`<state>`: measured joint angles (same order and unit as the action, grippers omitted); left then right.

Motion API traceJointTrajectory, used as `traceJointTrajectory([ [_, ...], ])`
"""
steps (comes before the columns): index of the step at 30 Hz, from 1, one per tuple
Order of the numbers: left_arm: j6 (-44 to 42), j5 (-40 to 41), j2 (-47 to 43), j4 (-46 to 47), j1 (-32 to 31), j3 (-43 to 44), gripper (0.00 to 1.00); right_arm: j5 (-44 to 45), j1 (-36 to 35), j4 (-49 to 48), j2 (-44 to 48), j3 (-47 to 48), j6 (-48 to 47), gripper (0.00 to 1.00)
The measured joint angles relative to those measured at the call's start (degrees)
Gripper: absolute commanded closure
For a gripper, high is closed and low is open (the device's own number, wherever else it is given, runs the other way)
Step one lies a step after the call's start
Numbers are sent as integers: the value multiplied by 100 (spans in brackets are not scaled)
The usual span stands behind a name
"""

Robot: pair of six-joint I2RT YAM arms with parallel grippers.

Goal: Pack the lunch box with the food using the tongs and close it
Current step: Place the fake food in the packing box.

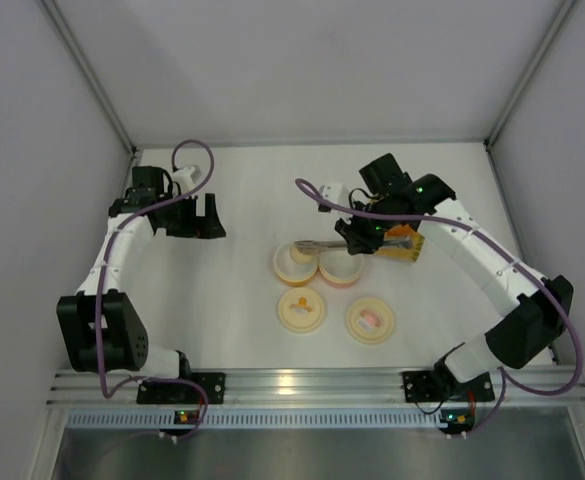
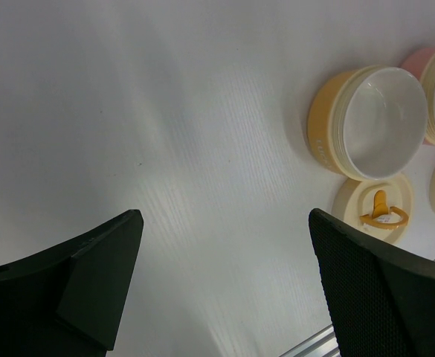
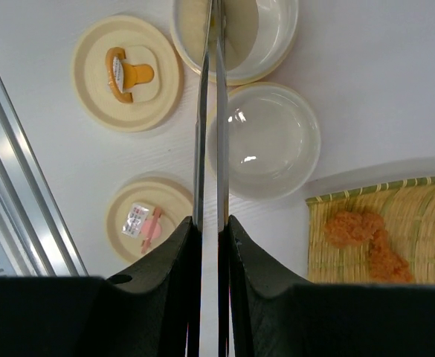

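Lid (image 3: 127, 73) bears orange handle; other lid (image 3: 149, 219), pink.

White table (image 1: 232, 200): cream tub (image 1: 293, 262), pink tub (image 1: 338, 271), orange-handled lid (image 1: 301, 309), pink-handled lid (image 1: 370, 320), tray (image 1: 408, 247).

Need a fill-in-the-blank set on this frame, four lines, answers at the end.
1. The right gripper is shut on the ___.
2. The left gripper holds nothing; its jaws stand ___.
3. The orange-tan food lies on the yellow ribbed ___, not in a tub.
4. Beside the uncovered tubs lie ___ lids.

Missing words: tongs; open; tray; two.
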<state>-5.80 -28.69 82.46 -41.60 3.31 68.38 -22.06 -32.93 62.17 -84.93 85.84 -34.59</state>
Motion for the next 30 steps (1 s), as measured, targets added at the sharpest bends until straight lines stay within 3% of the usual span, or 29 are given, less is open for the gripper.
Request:
traceJointTrajectory([
  [7, 120, -52, 63, 2, 4, 4, 2, 260, -382, -83, -101, 0, 79, 90],
  [30, 144, -39, 109, 7, 4, 15, 2, 678, -450, -737, -1270, 20, 293, 88],
])
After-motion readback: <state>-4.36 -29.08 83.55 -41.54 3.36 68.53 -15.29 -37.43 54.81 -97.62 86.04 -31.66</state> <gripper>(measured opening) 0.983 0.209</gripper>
